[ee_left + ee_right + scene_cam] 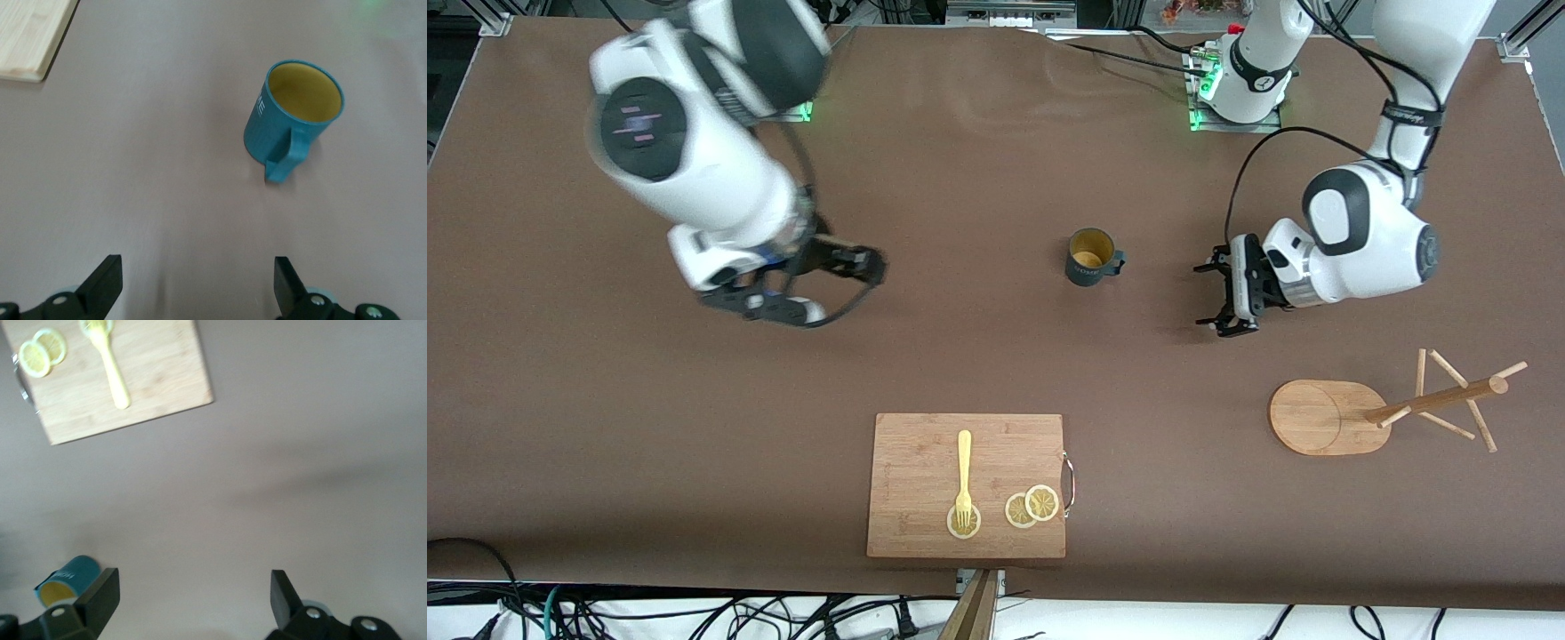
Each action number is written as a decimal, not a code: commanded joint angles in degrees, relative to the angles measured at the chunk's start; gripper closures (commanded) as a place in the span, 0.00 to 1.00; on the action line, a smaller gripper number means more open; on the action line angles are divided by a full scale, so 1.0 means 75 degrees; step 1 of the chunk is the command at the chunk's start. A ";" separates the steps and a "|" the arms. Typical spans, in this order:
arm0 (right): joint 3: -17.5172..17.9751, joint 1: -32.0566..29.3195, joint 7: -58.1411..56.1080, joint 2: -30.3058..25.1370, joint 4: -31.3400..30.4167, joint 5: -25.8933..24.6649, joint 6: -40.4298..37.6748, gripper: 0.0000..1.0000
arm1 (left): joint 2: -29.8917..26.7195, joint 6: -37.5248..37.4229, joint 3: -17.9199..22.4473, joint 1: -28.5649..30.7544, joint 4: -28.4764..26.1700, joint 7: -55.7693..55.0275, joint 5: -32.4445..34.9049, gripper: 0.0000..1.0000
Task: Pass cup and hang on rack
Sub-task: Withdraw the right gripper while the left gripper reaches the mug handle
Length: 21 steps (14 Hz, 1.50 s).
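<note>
We are looking at a matte brown table (978,160) with the cup (1091,257) standing upright on it near the middle, free of both grippers. It is a small dark teal mug, cylindrical, with pale lettering on its wall, a yellowish-tan inside and a flat loop handle that is pointing toward the left arm's end of the table.

The left gripper (1232,293) is hovering low over the bare table beside the cup, toward that arm's end, with its black fingers (107,283) spread wide and nothing between them. In the left wrist view the cup is sitting well apart from the fingertips, its handle turned toward the camera.

The right gripper (818,284) is hanging over the table toward the right arm's end, well away from the cup, jaws released and empty; its dark fingers (100,593) are showing wide apart in the right wrist view.

The rack (1383,413), of light wood, is resting toward the left arm's end, nearer the front camera than the left gripper: a flat oval base, a round central post and thin angled pegs.

A rectangular wooden cutting board (925,453) with a metal handle is lying at the near edge, carrying a pale yellow plastic fork (963,476) and thin round lemon slices (1032,507).
</note>
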 commanded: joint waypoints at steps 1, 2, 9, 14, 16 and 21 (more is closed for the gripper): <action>-0.0638 0.0064 -0.1223 -0.1105 -0.1355 0.0088 0.0050 0.00 | 0.0542 0.0386 -0.0238 -0.0141 -0.0030 0.1584 -0.1110 0.00; -0.0931 0.0064 -0.1658 -0.1422 -0.1788 0.0076 0.0108 0.00 | 0.0636 0.0398 -0.0250 -0.0235 -0.0042 0.1819 -0.1368 0.00; -0.1414 0.0053 -0.2564 -0.1858 -0.2531 -0.0356 0.0355 0.00 | 0.0731 0.0585 -0.0530 -0.0482 -0.0440 0.2349 -0.1558 0.00; -0.0010 -0.1585 -0.3114 -0.2443 -0.3116 -0.0802 0.0531 0.00 | 0.0708 0.0865 -0.0718 -0.0482 -0.0779 0.2372 -0.1850 0.00; 0.0202 -0.1972 -0.3511 -0.2666 -0.3128 -0.0803 0.0437 0.00 | 0.0719 0.1042 -0.0835 -0.0493 -0.0920 0.2384 -0.2108 0.00; 0.0075 -0.2315 -0.4590 -0.3101 -0.3093 -0.0838 0.0004 0.00 | 0.0719 0.1487 -0.1292 -0.0493 -0.0979 0.2384 -0.2437 0.00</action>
